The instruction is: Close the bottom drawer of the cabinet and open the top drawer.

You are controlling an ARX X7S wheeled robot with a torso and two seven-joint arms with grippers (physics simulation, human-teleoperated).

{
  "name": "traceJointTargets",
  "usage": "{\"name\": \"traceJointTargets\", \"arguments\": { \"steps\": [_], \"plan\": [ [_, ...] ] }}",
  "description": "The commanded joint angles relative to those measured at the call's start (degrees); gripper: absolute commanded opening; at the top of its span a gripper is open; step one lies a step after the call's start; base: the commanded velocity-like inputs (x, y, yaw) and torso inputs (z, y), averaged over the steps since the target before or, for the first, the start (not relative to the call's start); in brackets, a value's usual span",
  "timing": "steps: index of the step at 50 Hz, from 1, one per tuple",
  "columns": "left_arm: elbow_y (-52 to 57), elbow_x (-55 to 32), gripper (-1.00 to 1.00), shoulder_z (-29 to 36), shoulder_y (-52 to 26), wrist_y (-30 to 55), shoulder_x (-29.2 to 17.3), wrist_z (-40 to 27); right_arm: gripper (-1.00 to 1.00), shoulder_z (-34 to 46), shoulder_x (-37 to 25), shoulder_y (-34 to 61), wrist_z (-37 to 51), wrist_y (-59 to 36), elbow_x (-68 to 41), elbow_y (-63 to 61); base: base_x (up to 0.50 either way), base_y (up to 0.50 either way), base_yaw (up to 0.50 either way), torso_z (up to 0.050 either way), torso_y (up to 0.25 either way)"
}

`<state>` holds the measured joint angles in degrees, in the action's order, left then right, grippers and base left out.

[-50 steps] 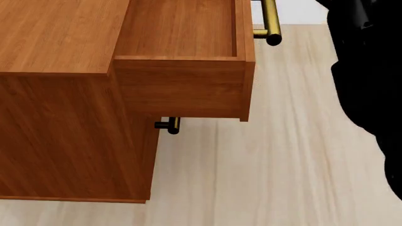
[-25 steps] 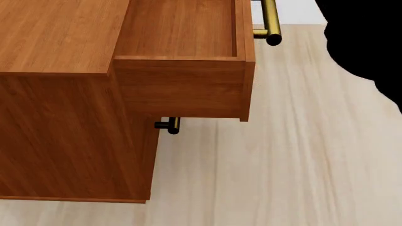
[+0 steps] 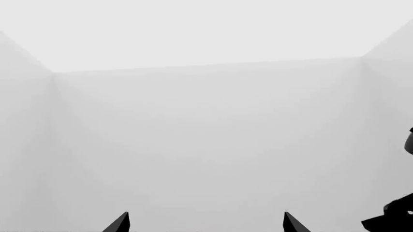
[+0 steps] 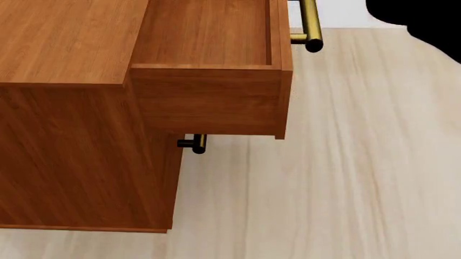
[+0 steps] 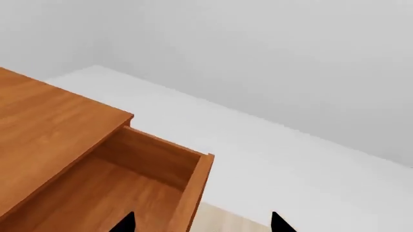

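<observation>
A: Fingers first. Left gripper [image 3: 206, 227]: two dark tips spread apart, nothing between them, only blank grey wall in front of it. Right gripper [image 5: 202, 223]: tips likewise parted, grasping nothing, hanging above the cabinet [image 4: 68, 135].

B: Where's the cabinet sit in the head view?

A: Left side, reddish-brown, seen from above and off one flank. Its plain side panel faces the camera; the drawer fronts face right.

B: Top drawer?

A: The top drawer [image 4: 209, 70] is pulled well out of the cabinet, sticking out rightward past its front. Box interior open and bare wood. Travel axis runs left-right; its brass handle [image 4: 308, 24] sits on the front panel at the far right, bar running crosswise to that travel.

B: Bottom drawer?

A: Can't see the box itself. Only a lower handle end [image 4: 194, 143] shows under the top drawer, tight against the cabinet front, so that drawer looks pushed in. Can't tell whether it's the middle or the bottom one.

B: Anything else right of the cabinet?

A: Pale plank floor [image 4: 346, 178], and a black arm segment [image 4: 425, 19] in the upper corner.
</observation>
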<state>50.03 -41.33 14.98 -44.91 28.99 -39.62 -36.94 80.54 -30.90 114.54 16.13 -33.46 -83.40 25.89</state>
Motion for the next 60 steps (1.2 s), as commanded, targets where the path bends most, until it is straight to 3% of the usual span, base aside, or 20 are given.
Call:
{"name": "traceJointTargets", "arguments": {
  "steps": [1,44,60],
  "plan": [
    [0.07,-0.06,1.0,-0.01,0.34,-0.29,-0.24,-0.11,1.0,4.55,4.14,4.28,-7.47,-3.97,5.33,3.56,0.0,0.0,0.0,0.0,0.0],
    [0.32,-1.07,1.0,-0.9,0.67,-0.91,-1.55,-0.82,1.0,13.22,16.78,5.81,-21.9,-6.0,15.89,14.03,0.0,0.0,0.0,0.0,0.0],
    [0.05,-1.17,1.0,-0.96,0.68,-1.34,-1.74,-0.79,1.0,15.82,18.46,4.46,-24.61,-6.6,18.36,15.76,0.0,0.0,0.0,0.0,0.0]
  ]
}}
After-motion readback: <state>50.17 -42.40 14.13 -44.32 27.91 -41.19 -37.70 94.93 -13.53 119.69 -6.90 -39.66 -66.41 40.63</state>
